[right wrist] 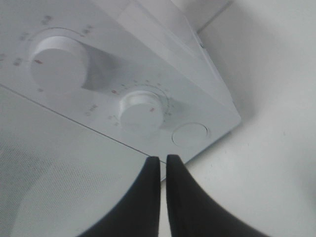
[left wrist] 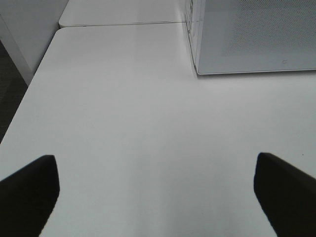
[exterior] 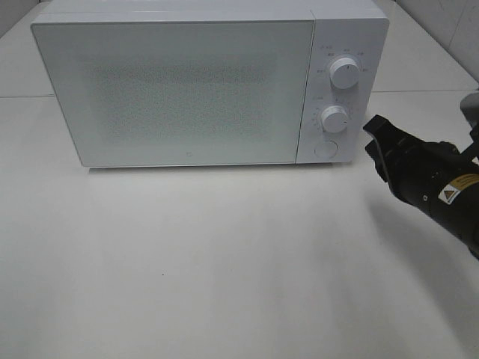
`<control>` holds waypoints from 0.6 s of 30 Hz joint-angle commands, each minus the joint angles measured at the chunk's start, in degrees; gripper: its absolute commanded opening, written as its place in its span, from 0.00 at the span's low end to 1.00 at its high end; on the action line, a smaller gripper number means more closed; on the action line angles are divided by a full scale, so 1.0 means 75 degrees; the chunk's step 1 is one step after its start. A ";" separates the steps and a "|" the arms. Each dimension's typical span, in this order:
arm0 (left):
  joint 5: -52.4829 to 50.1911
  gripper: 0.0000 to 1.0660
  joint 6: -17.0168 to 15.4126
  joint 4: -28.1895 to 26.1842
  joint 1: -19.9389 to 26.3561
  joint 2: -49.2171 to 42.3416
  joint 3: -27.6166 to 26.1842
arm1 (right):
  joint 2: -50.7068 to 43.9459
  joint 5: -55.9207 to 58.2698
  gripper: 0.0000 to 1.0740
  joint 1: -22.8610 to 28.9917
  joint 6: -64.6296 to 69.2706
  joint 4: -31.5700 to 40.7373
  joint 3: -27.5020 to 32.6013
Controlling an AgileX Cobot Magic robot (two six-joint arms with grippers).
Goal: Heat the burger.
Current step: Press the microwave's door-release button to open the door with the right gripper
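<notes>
The burger is out of view. A white microwave [exterior: 187,82] stands at the back of the table with its door shut; the frosted door hides its inside. My right gripper [exterior: 373,127] is nearly shut and empty, just right of the microwave's control panel, near the lower knob [exterior: 334,119] and the round door button [exterior: 326,149]. In the right wrist view the fingertips [right wrist: 160,159] sit close together, just short of the button [right wrist: 190,134] and the lower knob [right wrist: 139,112]. My left gripper [left wrist: 158,173] is open over bare tabletop, left of and in front of the microwave corner [left wrist: 197,69].
The upper knob [exterior: 344,72] sits above the lower one on the panel. White tabletop [exterior: 224,262] spreads in front of the microwave. The table's left edge [left wrist: 24,94] shows in the left wrist view, with a wall beyond it.
</notes>
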 commanded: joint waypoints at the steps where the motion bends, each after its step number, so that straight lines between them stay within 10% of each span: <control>1: -0.0099 0.98 -0.0046 -0.0031 0.0031 -0.0138 0.0023 | 0.0145 0.0015 0.00 0.0023 0.0848 -0.0099 -0.0092; 18: -0.0099 0.98 -0.0046 -0.0031 0.0031 -0.0138 0.0023 | 0.2002 0.0565 0.00 0.0023 0.3881 -0.0481 -0.1826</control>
